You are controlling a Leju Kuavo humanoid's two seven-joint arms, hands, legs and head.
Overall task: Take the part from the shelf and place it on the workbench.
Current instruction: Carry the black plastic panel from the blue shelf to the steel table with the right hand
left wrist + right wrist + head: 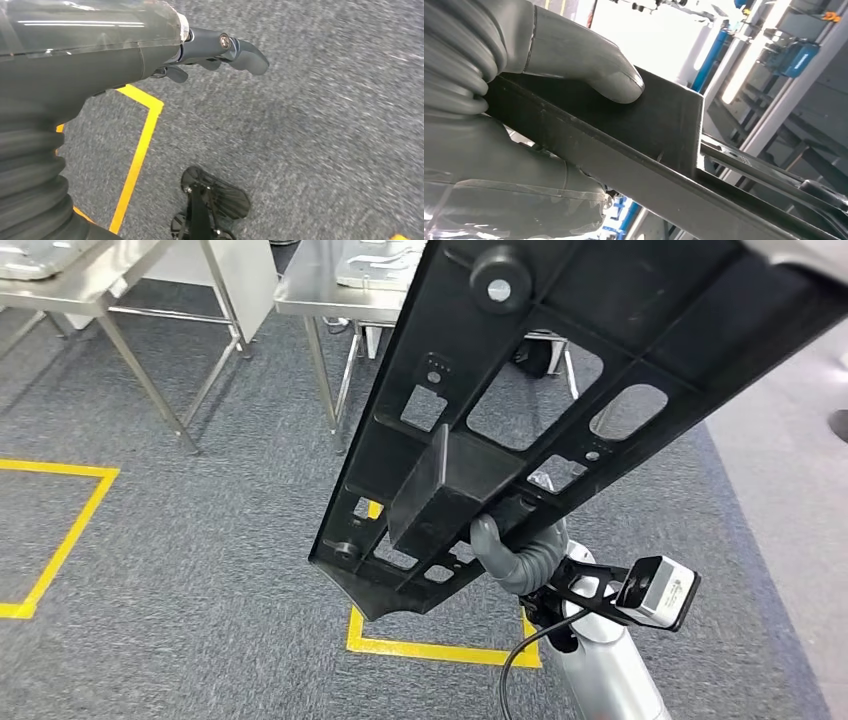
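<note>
Fingers grip part, grey carpet, steel benches

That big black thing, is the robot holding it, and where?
Yes. The right hand grips the black part by the boxy block on its underside. The left hand holds nothing.
</note>
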